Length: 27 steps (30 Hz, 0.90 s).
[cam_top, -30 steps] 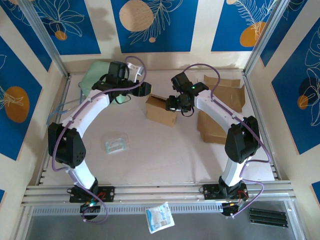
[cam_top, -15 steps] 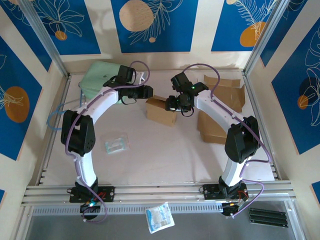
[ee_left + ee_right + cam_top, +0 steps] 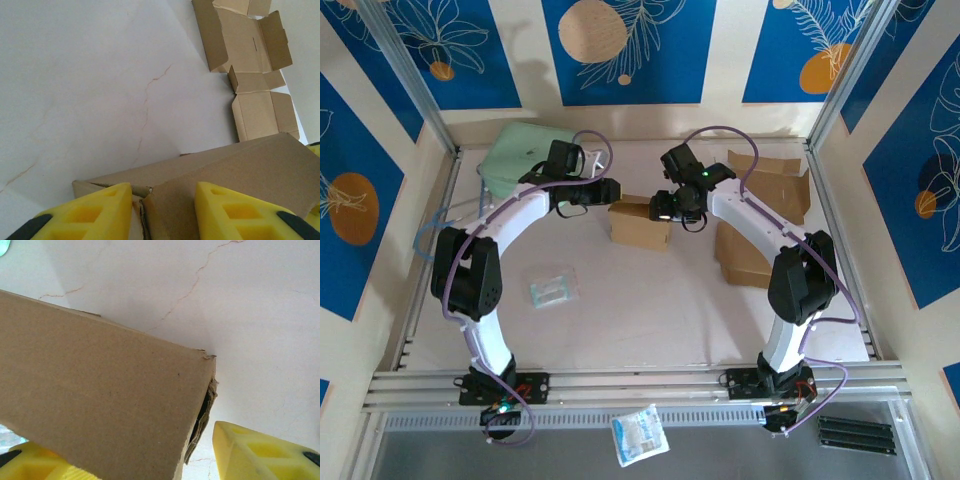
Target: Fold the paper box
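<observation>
paper box (image 3: 640,222): middle of counter (image 3: 650,310), toward far edge | left gripper (image 3: 164,205): jaws apart, astride box's left end | right gripper (image 3: 145,455): jaws apart, astride box's right end, not clamped

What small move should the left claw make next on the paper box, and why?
Probably close the left claw on the end edge of the paper box: its fingers straddle that cardboard, apparently not pinching it yet, while the right claw brackets the other end.
</observation>
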{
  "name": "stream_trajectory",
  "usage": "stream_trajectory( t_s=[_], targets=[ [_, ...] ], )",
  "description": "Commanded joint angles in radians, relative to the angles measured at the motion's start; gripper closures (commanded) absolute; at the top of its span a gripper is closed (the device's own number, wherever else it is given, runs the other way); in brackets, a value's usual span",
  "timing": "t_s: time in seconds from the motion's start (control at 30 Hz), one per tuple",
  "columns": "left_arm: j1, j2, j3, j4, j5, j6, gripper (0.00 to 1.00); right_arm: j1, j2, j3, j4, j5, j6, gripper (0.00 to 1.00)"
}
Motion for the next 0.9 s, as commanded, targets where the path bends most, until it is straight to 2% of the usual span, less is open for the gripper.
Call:
stream_trajectory(
  t_s=[0.0, 0.17, 0.3, 0.43, 0.67, 0.87],
  targets=[
    [-0.001, -0.001, -0.029, -0.030, 0.021, -0.017, 0.62, 0.011, 0.007, 0.008, -0.061, -0.031, -0.037, 0.41],
    [-0.001, 0.002, -0.018, -0.046, 0.008, -0.008, 0.62, 0.011, -0.059, 0.019, -0.061, -0.079, -0.044, 0.36],
    [-0.001, -0.001, -0.019, -0.045, 0.007, -0.009, 0.62, 0.008, -0.088, 0.053, -0.076, -0.070, -0.032, 0.35],
    [-0.002, -0.002, -0.024, -0.043, 0.004, -0.013, 0.61, -0.024, -0.109, 0.068, -0.060, -0.085, 0.044, 0.35],
    [-0.001, -0.034, -0.054, -0.032, 0.008, -0.017, 0.61, -0.124, -0.092, -0.013, 0.012, -0.185, 0.180, 0.38],
    [-0.003, -0.048, -0.091, -0.024, 0.022, -0.026, 0.58, -0.104, -0.058, -0.104, 0.021, -0.236, 0.163, 0.43]
  ],
)
